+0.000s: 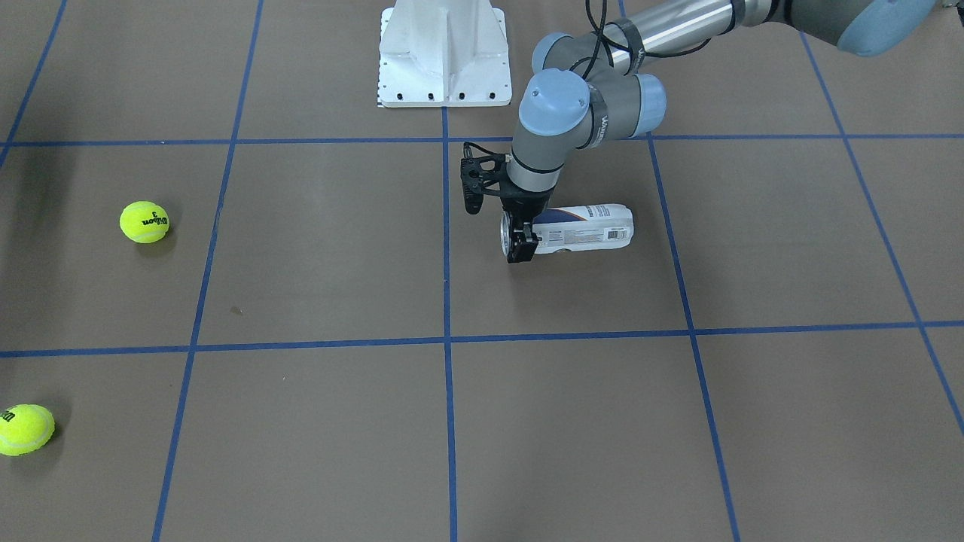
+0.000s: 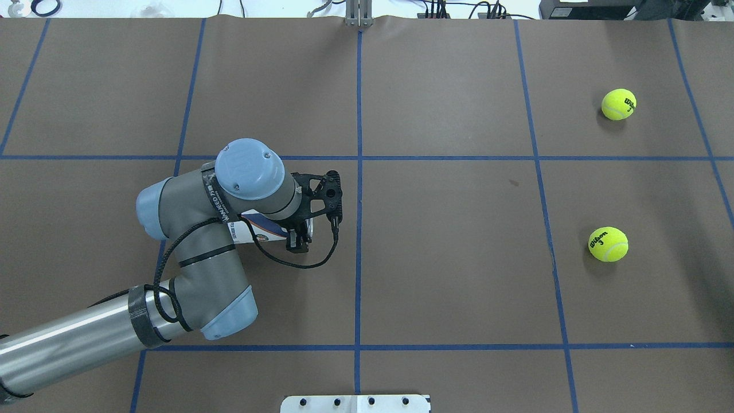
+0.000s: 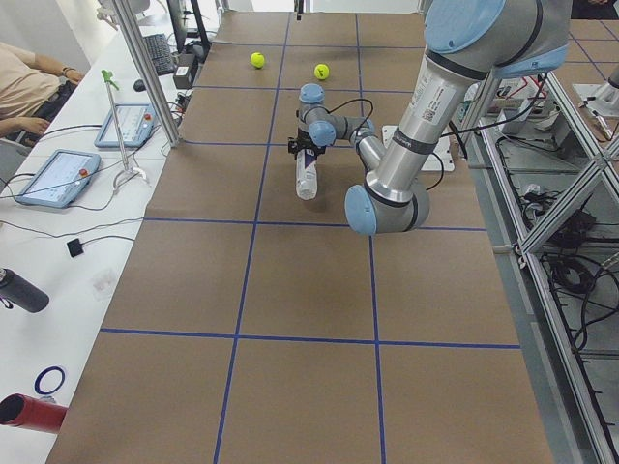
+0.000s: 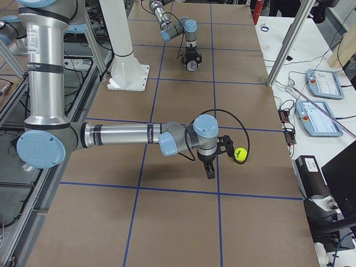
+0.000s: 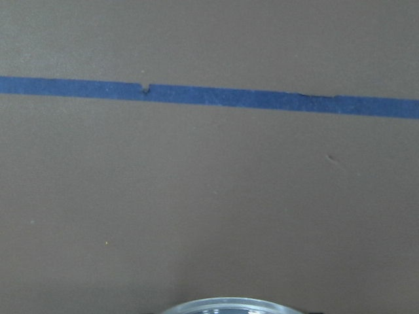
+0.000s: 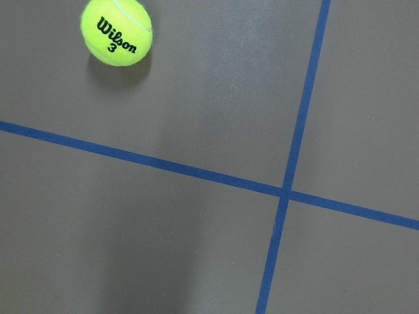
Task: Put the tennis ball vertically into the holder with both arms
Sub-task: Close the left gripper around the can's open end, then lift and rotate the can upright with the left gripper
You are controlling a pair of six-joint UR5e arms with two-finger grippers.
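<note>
The holder [image 1: 584,228] lies on its side on the brown table, its silver rim toward the centre line. My left gripper [image 1: 520,239] comes straight down on the rim end, and its fingers [image 1: 521,247] straddle the tube and appear closed against it. From overhead the wrist hides most of the holder [image 2: 261,226]. The rim's edge [image 5: 229,306] shows at the bottom of the left wrist view. Two tennis balls [image 1: 144,222] [image 1: 25,429] lie far off on the other side. My right gripper [image 4: 209,169] shows in the exterior right view, beside a ball [image 4: 240,154]. Whether it is open or shut I cannot tell.
The white bolted base [image 1: 443,53] stands at the robot's edge of the table. Blue tape lines [image 2: 358,172] divide the brown surface into squares. A ball [image 6: 116,31] sits at the top left of the right wrist view. Side benches hold tablets [image 3: 53,177] and cables.
</note>
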